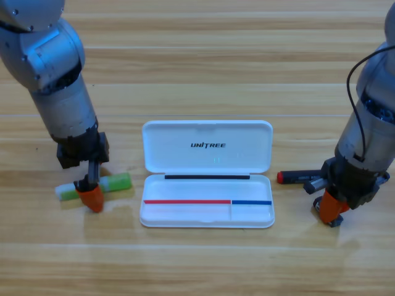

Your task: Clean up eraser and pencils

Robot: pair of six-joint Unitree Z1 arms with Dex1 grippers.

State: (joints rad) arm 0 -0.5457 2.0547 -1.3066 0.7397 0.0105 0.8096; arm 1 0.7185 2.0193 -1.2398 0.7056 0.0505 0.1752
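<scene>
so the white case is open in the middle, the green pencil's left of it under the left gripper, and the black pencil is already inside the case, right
Not quite. The high view shows the black pencil lying on the table to the right of the white case, beside the right gripper, not inside. The rest holds: the case is open, and the green pencil lies left of it under the left gripper.

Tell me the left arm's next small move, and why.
Probably close and lift: the left gripper is down on the middle of the green pencil, which lies flat left of the open white case. Nothing is inside the case yet.
</scene>
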